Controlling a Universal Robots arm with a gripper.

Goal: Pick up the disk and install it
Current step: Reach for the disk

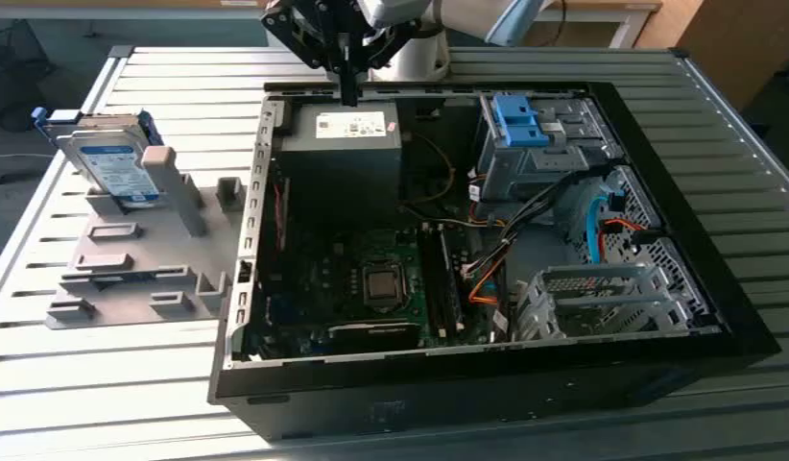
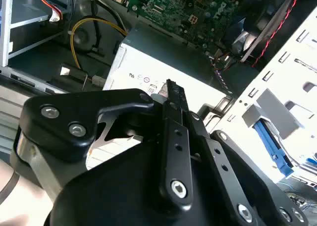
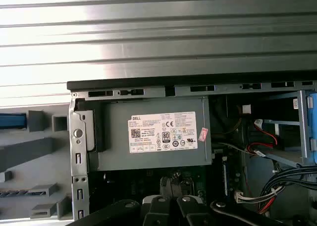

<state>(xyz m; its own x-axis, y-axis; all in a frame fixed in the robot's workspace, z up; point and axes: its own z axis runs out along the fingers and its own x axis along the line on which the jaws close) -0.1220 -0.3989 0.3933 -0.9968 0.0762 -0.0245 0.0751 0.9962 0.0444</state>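
Gripper (image 1: 349, 93) hangs at the far edge of the open PC case (image 1: 497, 399), tips just above the power supply (image 1: 344, 144). Its fingers look pressed together w/ nothing between them. The disk (image 1: 113, 163) is well apart, on the exterior view's left, standing upright in a slot of the grey holder fixture (image 1: 138, 274) on the slatted table (image 1: 100, 384), outside the case.

Risks, as I judge them:
- A low sideways pass could clip the case's left wall.
- An off-centre pinch could tip the disk or drag it out of its slot, since it stands on edge w/ little support.
- The blue bracket (image 1: 520, 120) atop the far drive bay (image 1: 536, 168) shares the carrier's colour, so it could be mistaken for the target.
- The loose cables (image 1: 548, 206) beside that bay could snag a drive going in.

Count:
- 1 gripper
- 1 disk
- 1 fixture
- 1 case
- 1 power supply
- 1 motherboard (image 1: 356, 288)
- 1 blue bracket
- 2 metal cages: the far bay and a perforated one (image 1: 606, 298) near-right
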